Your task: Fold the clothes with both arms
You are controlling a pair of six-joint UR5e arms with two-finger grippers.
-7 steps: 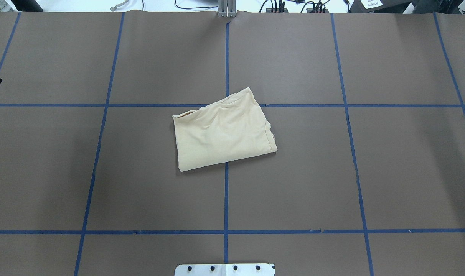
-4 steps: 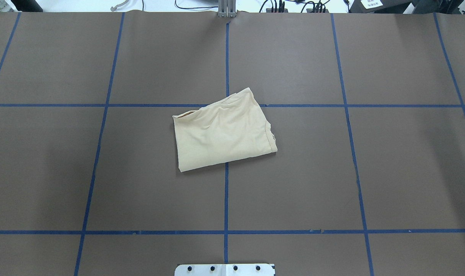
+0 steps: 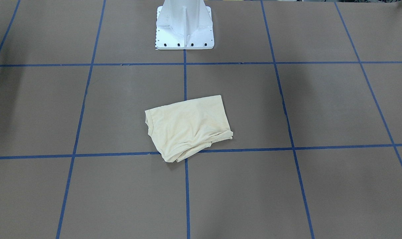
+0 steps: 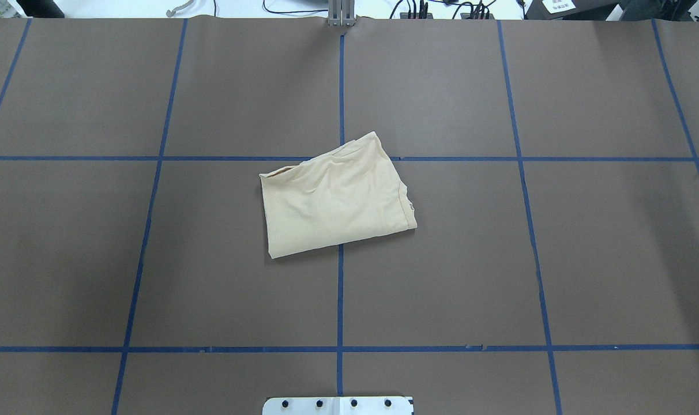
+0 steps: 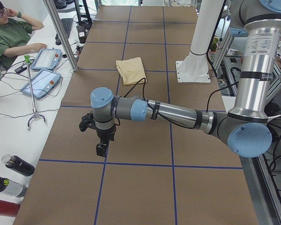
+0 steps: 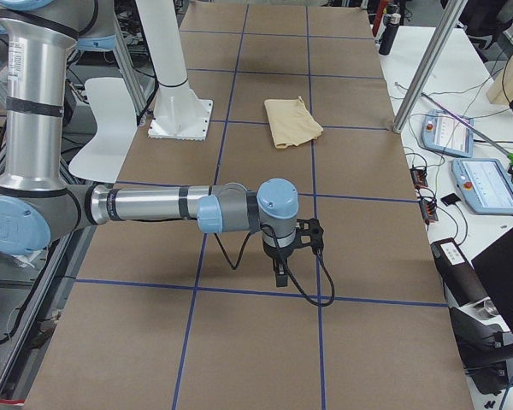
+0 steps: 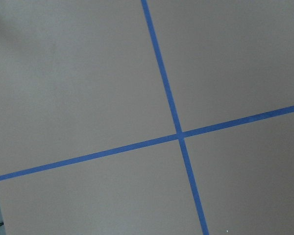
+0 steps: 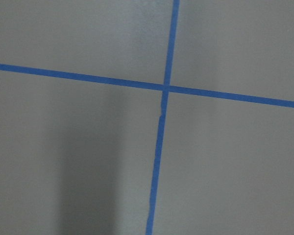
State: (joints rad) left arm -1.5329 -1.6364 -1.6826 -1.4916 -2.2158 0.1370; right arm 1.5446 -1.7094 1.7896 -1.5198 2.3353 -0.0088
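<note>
The cream-yellow shirt (image 4: 335, 199) lies folded into a small, slightly skewed rectangle at the table's middle, plain side up, neckline edge at its right. It also shows in the front-facing view (image 3: 187, 127) and in both side views (image 5: 131, 70) (image 6: 292, 121). Neither arm touches it. The left gripper (image 5: 101, 149) hangs well above bare table far out toward the table's left end. The right gripper (image 6: 280, 278) hangs the same way toward the right end. Both show only in the side views, so I cannot tell whether they are open or shut. The wrist views show only brown table and blue tape.
The white pedestal base (image 3: 184, 23) stands at the robot's edge of the table. Blue tape lines (image 4: 340, 288) grid the brown cover. An operator (image 5: 9, 33), teach pendants (image 5: 47, 58), a grabber tool (image 5: 33, 93) and bottles (image 5: 16, 165) are on the far bench.
A black tip of the left gripper at the overhead view's left edge a second ago has gone out of that view. The shirt has not moved.
</note>
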